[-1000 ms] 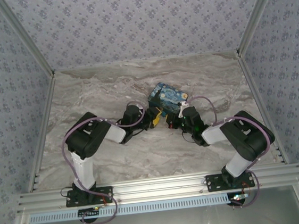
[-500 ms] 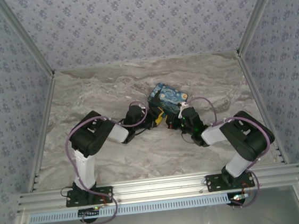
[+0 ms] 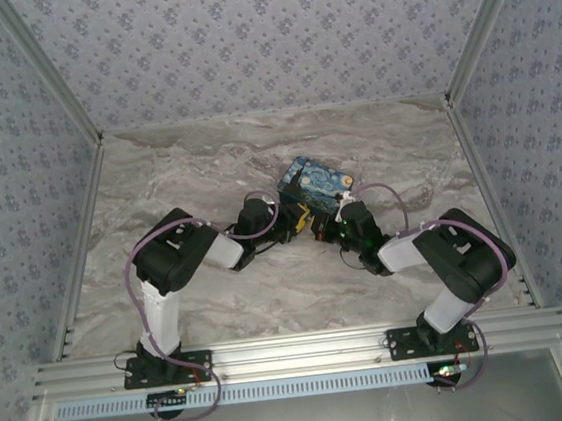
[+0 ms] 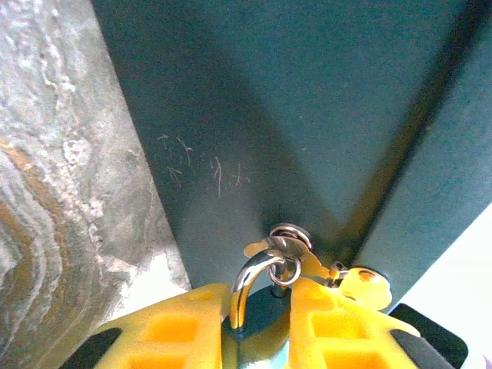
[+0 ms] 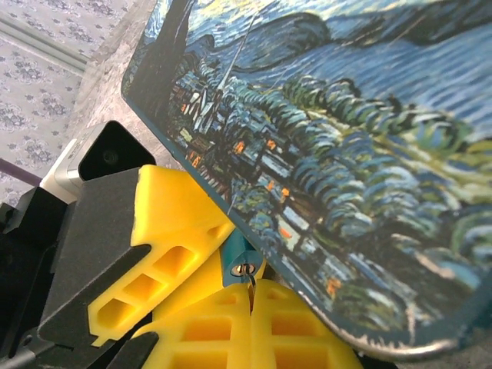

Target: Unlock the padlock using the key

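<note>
Broadly, the marbled bench (image 3: pixel 206 168) carries the starry-night box (image 3: pixel 318 181) right of centre, and both arms reach in to its near edge. From the left wrist, the left fingers (image 4: pixel 173 327) clamp the blue body of the padlock (image 4: pixel 257 311) from both sides. Its pale shackle is hooked through the metal hasp (image 4: pixel 288 234) on the box's dark wall. From the right wrist, the right fingers (image 5: pixel 296 330) are pressed shut on the key (image 5: pixel 250 283), a thin dark sliver reaching up to the padlock's underside.
</note>
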You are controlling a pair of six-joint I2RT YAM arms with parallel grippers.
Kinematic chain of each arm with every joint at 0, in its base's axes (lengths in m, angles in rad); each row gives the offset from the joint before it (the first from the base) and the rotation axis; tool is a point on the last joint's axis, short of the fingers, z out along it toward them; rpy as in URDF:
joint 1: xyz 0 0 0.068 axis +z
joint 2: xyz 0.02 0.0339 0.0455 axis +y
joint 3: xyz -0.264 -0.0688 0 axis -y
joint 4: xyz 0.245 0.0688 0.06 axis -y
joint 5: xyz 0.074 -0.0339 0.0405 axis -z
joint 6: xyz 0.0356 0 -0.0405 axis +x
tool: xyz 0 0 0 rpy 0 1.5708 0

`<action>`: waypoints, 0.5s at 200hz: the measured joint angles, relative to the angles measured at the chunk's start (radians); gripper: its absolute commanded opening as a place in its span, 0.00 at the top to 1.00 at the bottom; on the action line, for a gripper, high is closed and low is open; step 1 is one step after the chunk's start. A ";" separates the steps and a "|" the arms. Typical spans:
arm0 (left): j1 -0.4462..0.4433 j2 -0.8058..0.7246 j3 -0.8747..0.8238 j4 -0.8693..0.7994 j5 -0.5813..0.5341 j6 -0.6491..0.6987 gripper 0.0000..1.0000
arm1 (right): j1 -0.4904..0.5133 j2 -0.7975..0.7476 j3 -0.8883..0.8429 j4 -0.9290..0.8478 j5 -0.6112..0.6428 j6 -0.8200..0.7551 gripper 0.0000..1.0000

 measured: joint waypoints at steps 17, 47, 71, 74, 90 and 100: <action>-0.003 0.000 0.000 0.003 0.000 0.003 0.91 | 0.000 -0.014 0.000 -0.019 0.001 -0.001 0.79; -0.004 -0.003 0.004 0.003 0.000 0.008 1.00 | -0.006 -0.058 0.000 -0.055 0.000 -0.019 0.67; -0.004 -0.014 0.004 -0.018 -0.004 0.015 1.00 | -0.017 -0.093 -0.008 -0.077 0.000 -0.036 0.59; -0.004 -0.015 0.004 -0.021 -0.004 0.015 1.00 | -0.019 -0.098 -0.009 -0.082 0.000 -0.042 0.58; -0.004 -0.029 0.004 -0.046 -0.004 0.022 1.00 | -0.027 -0.135 -0.019 -0.117 0.008 -0.065 0.53; -0.004 -0.037 0.004 -0.063 -0.004 0.029 1.00 | -0.030 -0.169 -0.025 -0.153 0.016 -0.089 0.49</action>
